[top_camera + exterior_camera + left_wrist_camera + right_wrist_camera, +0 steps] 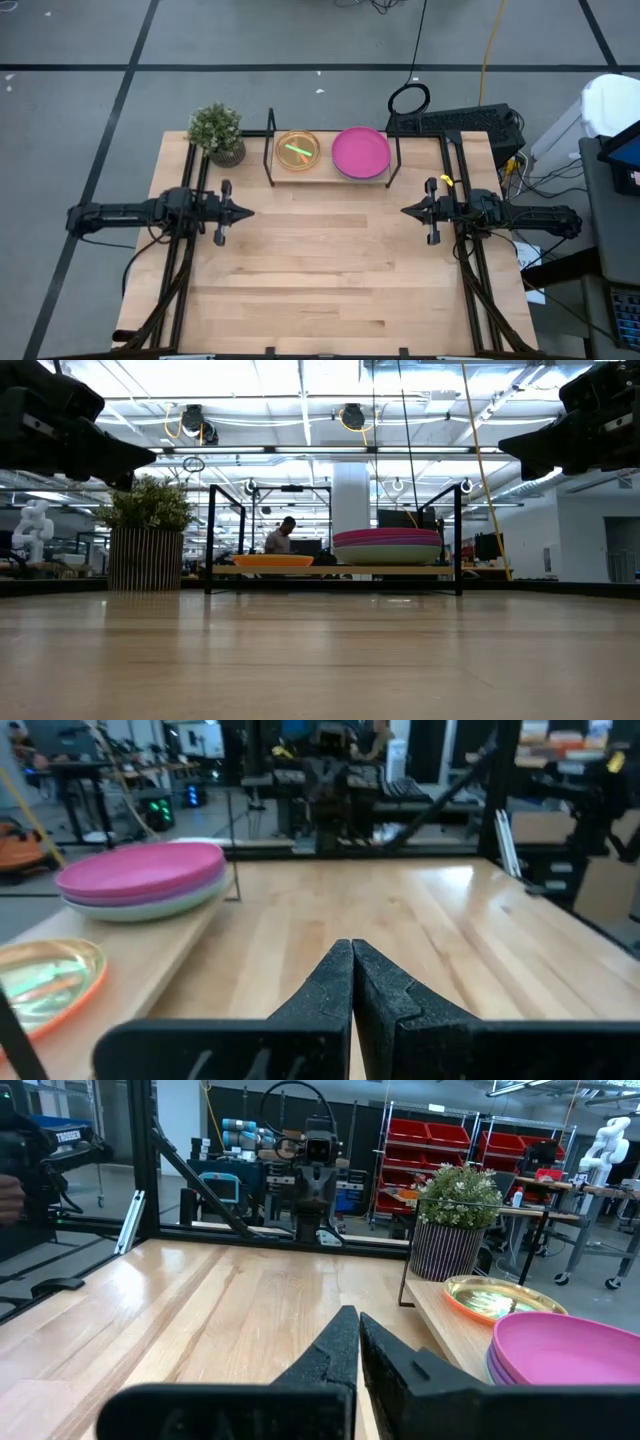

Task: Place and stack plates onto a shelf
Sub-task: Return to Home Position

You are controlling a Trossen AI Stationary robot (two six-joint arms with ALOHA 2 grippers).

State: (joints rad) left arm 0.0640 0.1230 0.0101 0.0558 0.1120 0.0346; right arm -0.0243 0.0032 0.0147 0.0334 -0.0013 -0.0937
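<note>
From above, the magenta plate point(360, 152) hides the stack beneath it; the low view shows purple and teal edges there. Beside it on the shelf point(325, 171), the orange plate point(280, 150) holds a thin lime-green strip and an orange one. The left pincer point(245, 212) and right pincer point(405, 211), both closed and empty, hang over the counter point(330, 280).

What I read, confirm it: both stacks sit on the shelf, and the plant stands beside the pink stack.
Wrong: the plant stands beside the orange stack, not the pink stack, as the high view shows. Both stacks do sit on the shelf.
</note>
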